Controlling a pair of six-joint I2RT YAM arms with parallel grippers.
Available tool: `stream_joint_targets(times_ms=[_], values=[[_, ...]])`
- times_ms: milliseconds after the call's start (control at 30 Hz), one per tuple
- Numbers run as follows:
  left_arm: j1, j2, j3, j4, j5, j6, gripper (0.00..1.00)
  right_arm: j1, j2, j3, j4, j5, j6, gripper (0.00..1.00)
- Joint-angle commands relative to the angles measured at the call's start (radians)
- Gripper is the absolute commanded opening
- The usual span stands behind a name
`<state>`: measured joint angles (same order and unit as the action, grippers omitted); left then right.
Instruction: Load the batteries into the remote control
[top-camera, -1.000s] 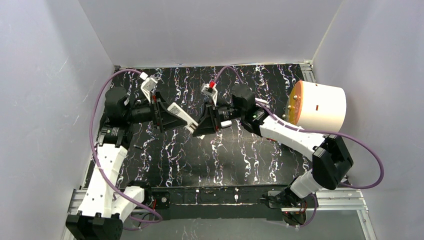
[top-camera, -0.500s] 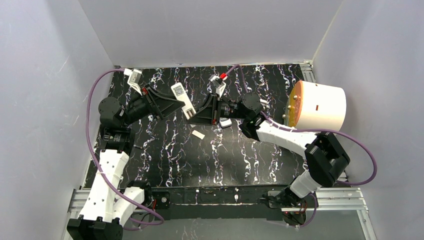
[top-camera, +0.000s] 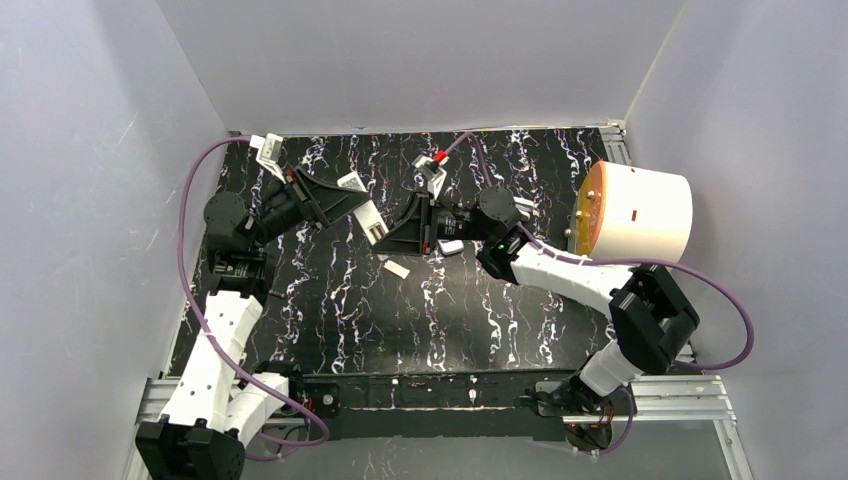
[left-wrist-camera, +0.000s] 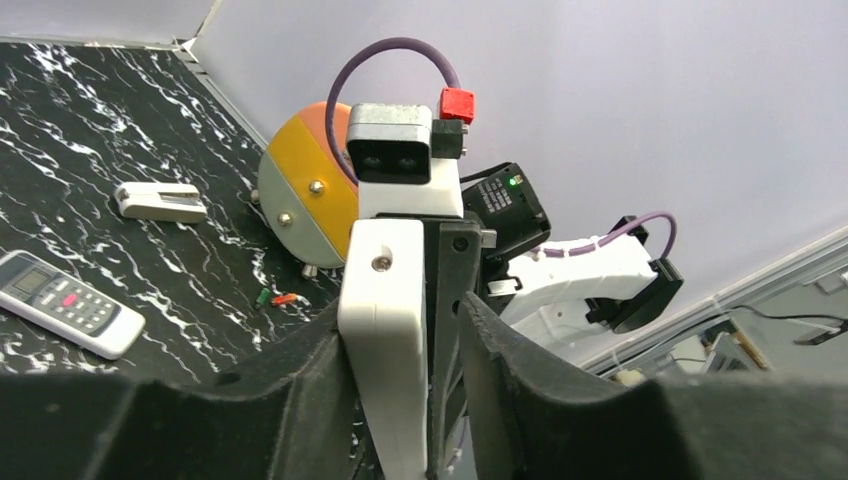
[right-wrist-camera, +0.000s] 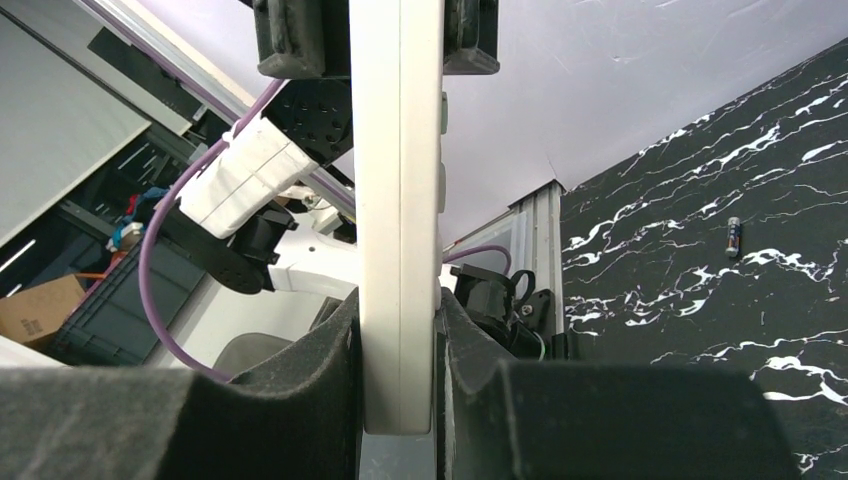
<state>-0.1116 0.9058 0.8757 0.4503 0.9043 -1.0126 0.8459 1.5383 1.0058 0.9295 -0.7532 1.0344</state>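
While the right claw (right-wrist-camera: 397, 335) has kept its firm clamp on the remote (right-wrist-camera: 397, 180), held on edge in the air between the arms, our left claw (left-wrist-camera: 405, 345) has narrowed from wide open. Its pads are still closing around the far end. A small white cover (top-camera: 397, 269) lies on the table (top-camera: 480, 320) just below the remote, so we judge the battery bay is now open.

No cell is loaded yet. The one battery (right-wrist-camera: 733, 238) we can make out lies on the table, well apart from both claws. Two coloured bits (left-wrist-camera: 275, 298) by the drum (top-camera: 640, 212) may be more; we cannot tell. A second remote (left-wrist-camera: 65, 305) lies nearby. Both claws are occupied, so one must come free before any battery can be fetched.
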Motion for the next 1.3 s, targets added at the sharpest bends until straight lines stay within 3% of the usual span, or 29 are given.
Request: stream_joint_targets(times_ms=[0, 67, 133, 233, 267, 333, 500, 600, 733, 800, 1000, 1267], values=[[-0.003, 0.0, -0.006, 0.042, 0.004, 0.003, 0.29, 0.003, -0.025, 0.042, -0.012, 0.027, -0.052, 0.07], [-0.004, -0.002, -0.01, 0.042, 0.0, 0.011, 0.13, 0.004, -0.031, 0.04, -0.025, 0.04, -0.057, 0.08], [-0.003, -0.004, -0.013, 0.043, -0.003, 0.026, 0.0, 0.003, -0.041, 0.035, -0.062, 0.064, -0.084, 0.22], [-0.004, -0.008, -0.028, 0.042, -0.028, 0.059, 0.0, 0.001, -0.08, 0.017, -0.184, 0.15, -0.171, 0.65], [-0.004, -0.011, -0.036, 0.036, -0.042, 0.08, 0.0, -0.002, -0.098, 0.01, -0.24, 0.188, -0.207, 0.74], [-0.003, -0.017, -0.054, -0.019, -0.088, 0.137, 0.0, -0.013, -0.136, 0.005, -0.367, 0.283, -0.279, 0.8], [-0.003, -0.039, -0.07, -0.297, -0.322, 0.314, 0.0, -0.061, -0.236, 0.001, -0.713, 0.567, -0.401, 0.82], [-0.004, -0.051, -0.057, -0.478, -0.499, 0.399, 0.0, -0.079, -0.294, 0.012, -0.953, 0.877, -0.44, 0.8], [-0.004, -0.063, -0.063, -0.565, -0.561, 0.455, 0.0, -0.091, -0.292, 0.056, -1.254, 1.287, -0.416, 0.76], [-0.003, -0.07, -0.076, -0.564, -0.556, 0.458, 0.0, -0.1, -0.266, 0.068, -1.351, 1.395, -0.405, 0.75], [-0.003, -0.061, -0.084, -0.567, -0.552, 0.465, 0.0, -0.206, -0.175, 0.091, -1.495, 1.449, -0.354, 0.7], [-0.004, -0.053, -0.089, -0.576, -0.531, 0.467, 0.0, -0.286, -0.034, 0.031, -1.459, 1.421, -0.371, 0.56]])
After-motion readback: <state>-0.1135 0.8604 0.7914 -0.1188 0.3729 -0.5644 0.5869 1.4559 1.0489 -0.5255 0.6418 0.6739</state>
